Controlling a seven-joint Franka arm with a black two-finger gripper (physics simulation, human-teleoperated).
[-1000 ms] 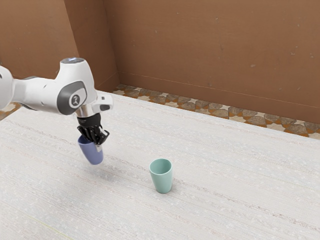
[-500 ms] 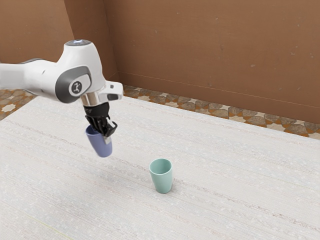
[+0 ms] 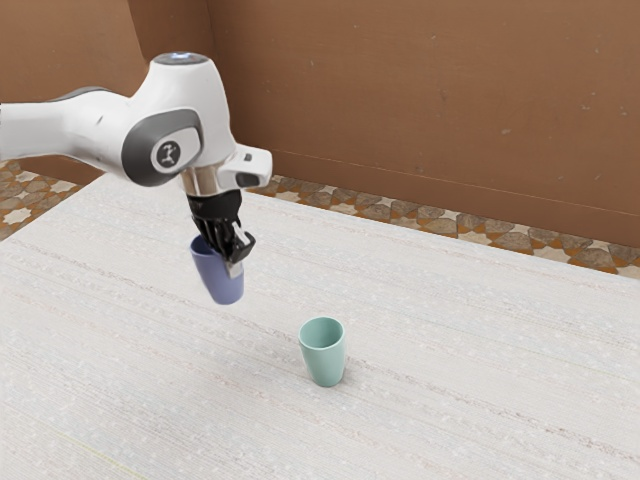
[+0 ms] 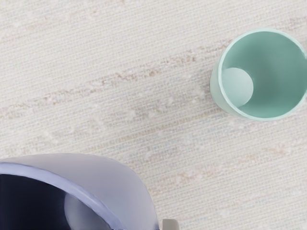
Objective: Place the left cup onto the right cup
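Purple cup (image 3: 219, 277) hangs in the air, tipped a bit, with the black gripper (image 3: 233, 252) pinched tight on its rim. Green cup (image 3: 322, 352) stands open side up on the pale table (image 3: 480, 340), lower than the gripper and off to its side, not touching.

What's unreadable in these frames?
Wrist view: purple cup mostly cut off by the frame's edge.
Exterior view: its rim partly hidden behind the gripper holding it.
Exterior view: base of the arm cut off at the left edge.
Exterior view: inside bottom of the green cup hidden by its own wall.
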